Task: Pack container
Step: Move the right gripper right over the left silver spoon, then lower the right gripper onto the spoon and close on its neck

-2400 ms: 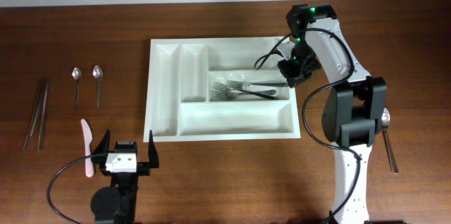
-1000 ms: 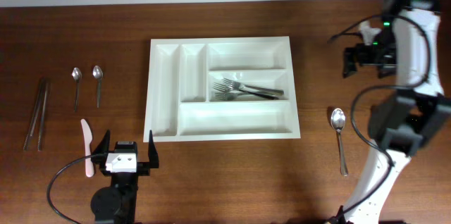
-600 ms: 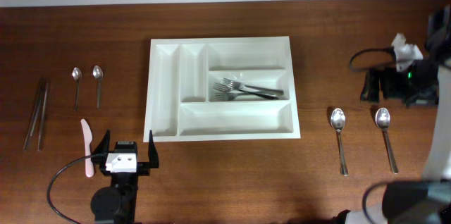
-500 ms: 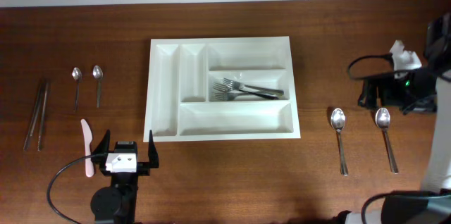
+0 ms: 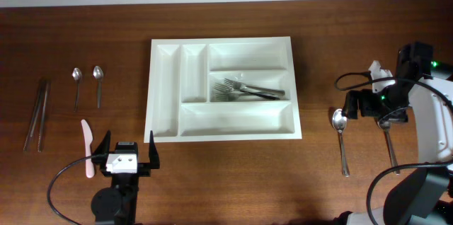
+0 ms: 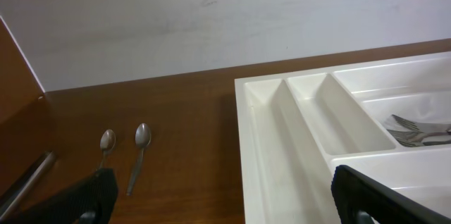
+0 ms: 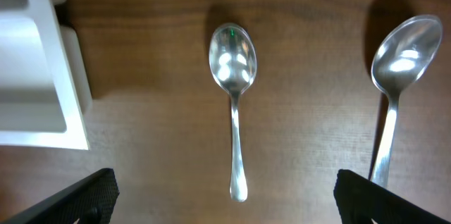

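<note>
Change: the right arm has left the container [image 5: 221, 40] and swung out to the right side of the desk [image 5: 226, 175]. The right gripper [image 5: 357, 105] now hangs over the bowl end of the nearer of two tablespoons [image 5: 340, 136], with the second tablespoon [image 5: 388, 143] just beside it. Its jaws are spread wide and hold nothing.

Meaning: I judge the fork step finished and a spoon pick about to begin.

The left gripper [image 5: 129, 143] remains parked at the front left, jaws wide and empty.

Container status: the white cutlery tray lies flat at desk centre. The middle long compartment holds a few forks [image 5: 244, 90], handles to the right. The other four compartments are empty.
</note>
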`<state>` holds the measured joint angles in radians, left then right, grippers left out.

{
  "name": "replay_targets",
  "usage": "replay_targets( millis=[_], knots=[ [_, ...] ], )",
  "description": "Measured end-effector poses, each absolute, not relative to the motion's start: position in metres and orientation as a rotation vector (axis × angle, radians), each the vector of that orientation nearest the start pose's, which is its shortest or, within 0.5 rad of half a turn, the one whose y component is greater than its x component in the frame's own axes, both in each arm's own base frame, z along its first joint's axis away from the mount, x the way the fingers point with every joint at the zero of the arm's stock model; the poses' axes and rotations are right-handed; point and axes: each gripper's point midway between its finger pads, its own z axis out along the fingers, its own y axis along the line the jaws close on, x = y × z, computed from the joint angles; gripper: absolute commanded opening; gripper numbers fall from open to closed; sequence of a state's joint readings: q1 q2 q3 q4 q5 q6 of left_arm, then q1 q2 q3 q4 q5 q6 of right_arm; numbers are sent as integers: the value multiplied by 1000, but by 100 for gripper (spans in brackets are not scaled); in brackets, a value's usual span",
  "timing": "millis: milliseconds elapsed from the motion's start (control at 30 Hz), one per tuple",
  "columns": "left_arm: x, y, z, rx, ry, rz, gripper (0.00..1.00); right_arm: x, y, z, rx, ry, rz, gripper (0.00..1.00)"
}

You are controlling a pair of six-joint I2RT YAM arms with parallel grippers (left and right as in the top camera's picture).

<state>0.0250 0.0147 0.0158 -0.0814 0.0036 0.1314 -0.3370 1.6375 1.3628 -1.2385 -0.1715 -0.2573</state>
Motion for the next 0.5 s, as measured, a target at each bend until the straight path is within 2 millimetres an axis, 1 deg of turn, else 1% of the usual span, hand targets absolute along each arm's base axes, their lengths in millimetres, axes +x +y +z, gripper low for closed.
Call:
replay_targets(
  millis=[67,133,233,333,400,500],
  knots=[
    [246,6,158,91,1650,116,99,301,-72,125,100,3007,231,99],
    [246,6,158,91,1650,116,99,301,-72,120,85,3005,232,99],
    [246,6,158,91,1650,116,99,290,-72,106,80,3045,224,99],
    [246,6,158,91,1650,116,99,278,-71,88,77,3100,225,99],
    [246,6,158,91,1650,116,99,276,-72,78,75,3121,217,99],
    [246,6,158,91,1650,116,99,273,-75,69,76,3150,194,99]
  ],
)
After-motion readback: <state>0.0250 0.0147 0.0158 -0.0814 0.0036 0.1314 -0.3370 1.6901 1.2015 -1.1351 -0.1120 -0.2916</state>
